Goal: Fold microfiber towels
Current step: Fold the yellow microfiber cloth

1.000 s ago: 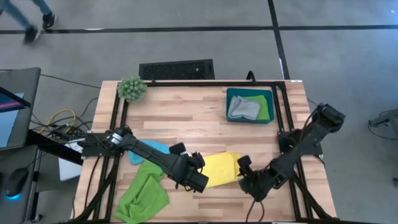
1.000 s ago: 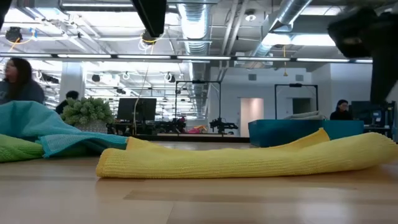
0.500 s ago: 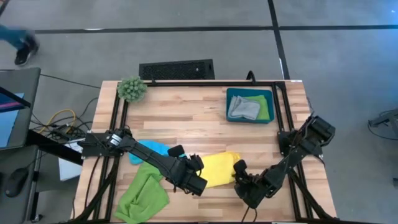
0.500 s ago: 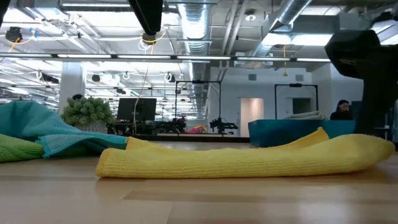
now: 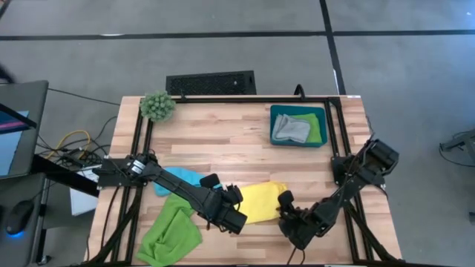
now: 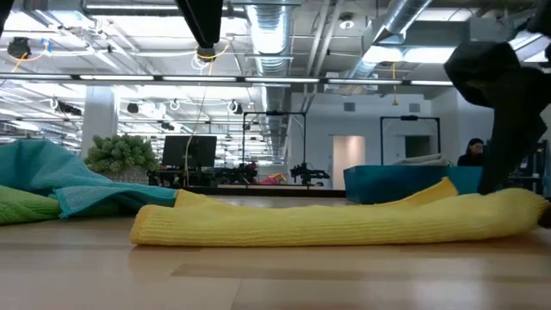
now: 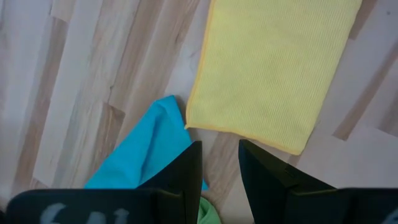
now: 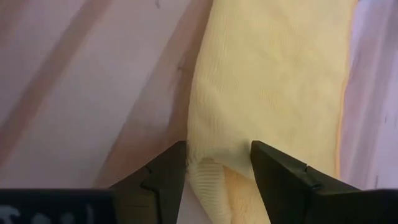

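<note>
Your pale wooden slatted desk [image 5: 223, 137] carries a folded soft yellow microfiber towel [image 5: 261, 202] at its front middle, between both arms. Your right claw [image 8: 217, 163] stands half open astride the towel's right end; your left claw [image 7: 220, 163] hovers part open, holding nothing.

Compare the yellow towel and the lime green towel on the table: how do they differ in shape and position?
The yellow towel lies folded into a neat flat rectangle between the left gripper and the right gripper, whose open fingers straddle its corner; the lime green towel lies crumpled at the table's near left edge, away from both grippers. Both are soft cloths on the wooden table.
</note>
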You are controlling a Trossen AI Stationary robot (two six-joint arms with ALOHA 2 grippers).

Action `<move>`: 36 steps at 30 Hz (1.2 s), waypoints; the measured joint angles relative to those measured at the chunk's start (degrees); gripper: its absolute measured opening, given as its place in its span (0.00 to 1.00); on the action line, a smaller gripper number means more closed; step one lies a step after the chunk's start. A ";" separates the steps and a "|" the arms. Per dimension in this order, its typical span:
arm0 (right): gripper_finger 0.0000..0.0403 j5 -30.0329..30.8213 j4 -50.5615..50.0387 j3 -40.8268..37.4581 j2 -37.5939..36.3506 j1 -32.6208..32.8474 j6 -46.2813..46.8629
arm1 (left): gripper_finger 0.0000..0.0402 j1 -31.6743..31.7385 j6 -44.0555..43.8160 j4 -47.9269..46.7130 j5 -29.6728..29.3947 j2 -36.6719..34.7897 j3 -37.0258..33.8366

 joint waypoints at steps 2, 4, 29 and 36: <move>0.51 -0.76 -0.62 0.00 0.12 -0.49 0.46 | 0.24 0.00 0.02 0.00 0.00 0.00 0.00; 0.51 -3.04 -0.55 0.02 1.06 -1.38 1.14 | 0.24 0.00 0.04 0.00 0.02 0.00 0.00; 0.04 -6.01 -19.28 8.48 1.96 -5.65 -6.85 | 0.24 -0.86 -0.87 0.00 0.31 0.02 0.00; 0.03 -8.51 -24.89 13.11 1.93 -8.66 -19.90 | 0.24 -1.61 -1.97 0.01 0.28 0.02 0.00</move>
